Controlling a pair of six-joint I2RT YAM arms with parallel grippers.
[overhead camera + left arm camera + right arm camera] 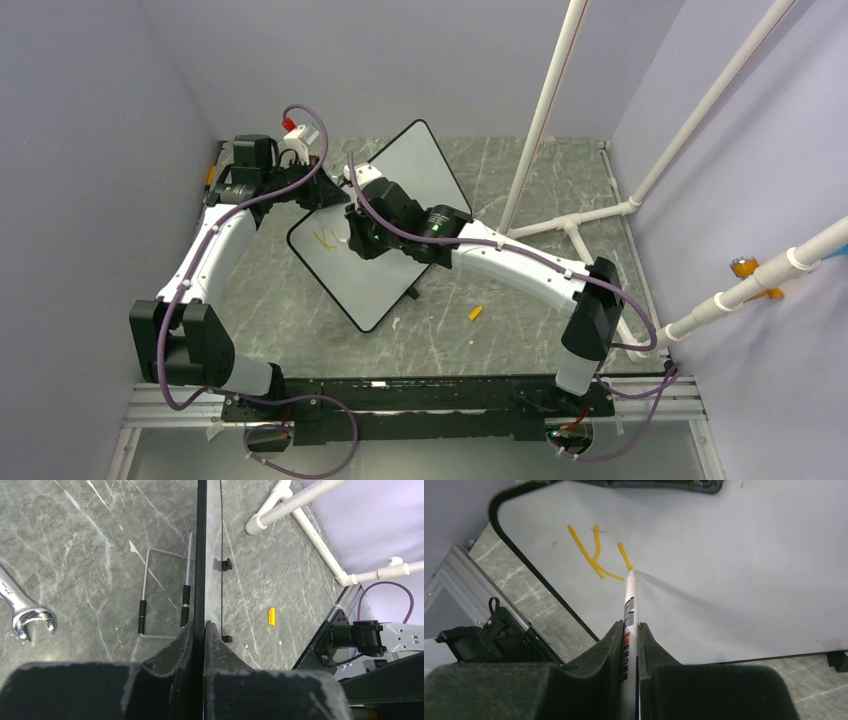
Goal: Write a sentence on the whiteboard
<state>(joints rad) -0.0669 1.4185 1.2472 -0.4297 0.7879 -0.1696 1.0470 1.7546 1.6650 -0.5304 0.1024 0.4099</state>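
Note:
The whiteboard (415, 165) stands tilted on the table, and in the left wrist view its black frame (201, 555) shows edge-on. My left gripper (204, 626) is shut on that frame at the board's left edge (322, 190). My right gripper (630, 626) is shut on a white marker (629, 605), and the marker's tip touches the board. The sentence (596, 552) stands as a few orange-yellow strokes, a "K" and one short stroke beside it, near the board's left corner (325, 238). The tip rests at the foot of the short stroke.
An orange cap (475, 313) lies on the grey table to the right of the board. A wire stand (165, 595) sits behind the board, with a steel wrench (22, 612) beyond it. White pipes (545, 110) rise at the back right.

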